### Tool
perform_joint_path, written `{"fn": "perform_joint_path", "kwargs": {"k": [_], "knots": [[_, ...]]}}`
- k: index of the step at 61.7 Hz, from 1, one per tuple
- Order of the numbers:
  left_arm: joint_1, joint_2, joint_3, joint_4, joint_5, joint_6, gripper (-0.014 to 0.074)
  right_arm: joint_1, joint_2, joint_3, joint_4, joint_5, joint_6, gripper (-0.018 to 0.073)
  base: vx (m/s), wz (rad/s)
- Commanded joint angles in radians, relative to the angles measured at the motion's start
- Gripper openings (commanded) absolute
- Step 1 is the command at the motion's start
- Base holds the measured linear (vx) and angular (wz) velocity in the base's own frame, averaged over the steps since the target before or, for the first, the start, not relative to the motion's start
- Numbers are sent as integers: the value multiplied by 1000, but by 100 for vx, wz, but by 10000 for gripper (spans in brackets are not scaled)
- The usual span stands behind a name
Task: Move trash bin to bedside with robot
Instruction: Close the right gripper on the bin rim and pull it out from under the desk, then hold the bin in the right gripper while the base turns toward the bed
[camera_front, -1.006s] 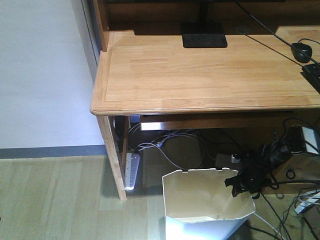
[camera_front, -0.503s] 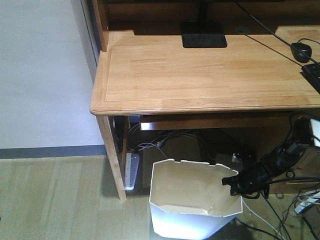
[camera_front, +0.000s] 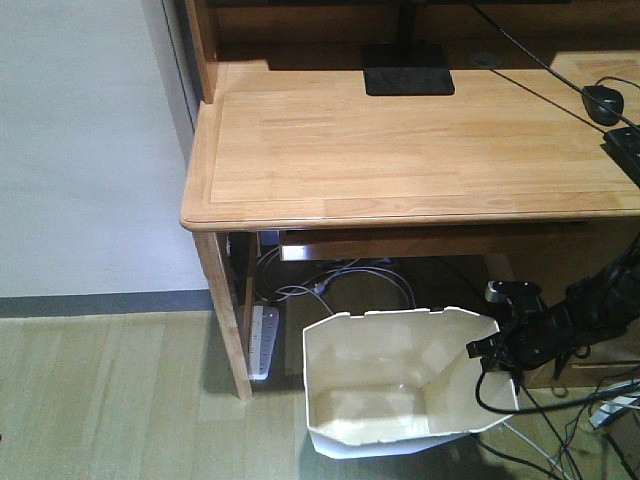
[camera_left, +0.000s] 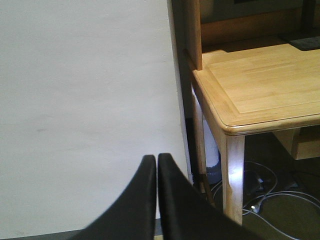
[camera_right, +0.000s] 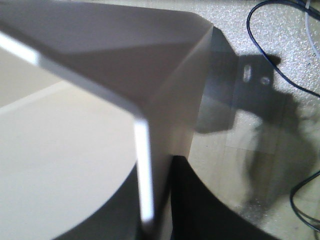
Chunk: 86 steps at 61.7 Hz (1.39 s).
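Trash bin (camera_front: 385, 400) is hanging tipped above the floor (camera_front: 100, 400) just in front of the wooden desk (camera_front: 400, 140), its cream inside showing. The right gripper (camera_front: 497, 348) is pinching its right-hand rim, with the bin wall running between the fingers (camera_right: 200, 210), so the bin is hanging to that arm's left. The left gripper (camera_left: 156, 170) is pointing at the wall (camera_left: 75, 100), fingertips together, carrying nothing. No bed is showing, so the move is likely going away from the desk.
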Motion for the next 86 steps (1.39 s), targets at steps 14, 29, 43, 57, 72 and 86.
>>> {"fn": "perform_joint_path", "kwargs": {"k": [14, 29, 43, 57, 72, 86], "knots": [[-6, -9, 28, -4, -74, -8, -6, -3, -337, 155, -24, 233, 35, -7, 0, 0], [-6, -9, 28, -4, -74, -8, -6, 0, -452, 207, -18, 296, 35, -7, 0, 0], [-6, -9, 28, -4, -74, -8, -6, -1, -456, 207, -11, 361, 35, -7, 0, 0], [-6, -9, 28, -4, -74, -8, -6, -1, -456, 207, -11, 360, 35, -7, 0, 0], [-6, -9, 28, -4, -74, -8, -6, -1, -456, 207, -11, 360, 35, -7, -1, 2], [-6, -9, 28, -4, -74, -8, -6, -1, -456, 207, -11, 360, 35, -7, -2, 9]]}}
